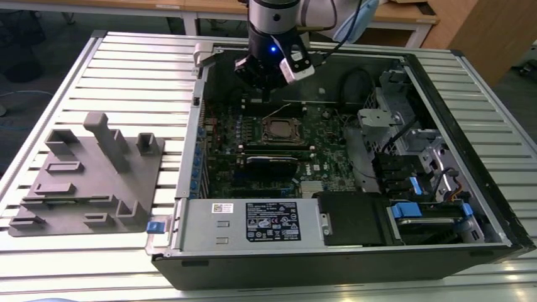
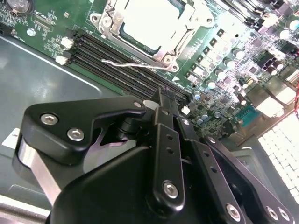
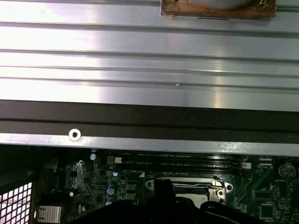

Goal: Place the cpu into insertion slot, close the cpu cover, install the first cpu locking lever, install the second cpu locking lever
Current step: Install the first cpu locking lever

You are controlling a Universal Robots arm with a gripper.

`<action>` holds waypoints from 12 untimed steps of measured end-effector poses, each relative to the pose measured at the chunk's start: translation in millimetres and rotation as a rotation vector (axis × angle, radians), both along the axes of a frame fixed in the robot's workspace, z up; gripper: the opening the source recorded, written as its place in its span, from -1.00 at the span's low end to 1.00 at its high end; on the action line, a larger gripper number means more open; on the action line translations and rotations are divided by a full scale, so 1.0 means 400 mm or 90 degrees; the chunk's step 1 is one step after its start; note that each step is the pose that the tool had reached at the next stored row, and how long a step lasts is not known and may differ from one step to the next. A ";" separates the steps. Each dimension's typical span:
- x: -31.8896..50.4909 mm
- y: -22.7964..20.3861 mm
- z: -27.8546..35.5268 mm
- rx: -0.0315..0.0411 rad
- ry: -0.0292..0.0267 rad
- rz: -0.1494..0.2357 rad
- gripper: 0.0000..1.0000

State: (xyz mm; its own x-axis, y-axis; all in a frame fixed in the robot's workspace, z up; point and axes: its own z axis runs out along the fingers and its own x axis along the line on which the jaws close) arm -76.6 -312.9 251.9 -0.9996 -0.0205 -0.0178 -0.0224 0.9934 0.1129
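Apparently the jaws are closed on nothing, hovering near the cpu cover [image 2: 187, 25]; one edge of it is cut off.

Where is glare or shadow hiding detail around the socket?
In the second wrist view glare bleaches the cpu top near white, while the cpu cover frame shows its outline; in the first wrist view the table slats shine and the board sits in shadow; in the exterior view light is even, the case interior dim.

Exterior view above computer case [image 1: 336, 267], both wrist views share green board [image 2: 44, 35]
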 end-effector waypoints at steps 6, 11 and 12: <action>0.000 0.000 -0.007 0.0043 -0.0027 0.000 -0.79; 0.000 0.000 -0.018 0.0053 -0.0105 0.000 -0.79; 0.000 0.000 -0.020 0.0054 -0.0122 0.000 -0.79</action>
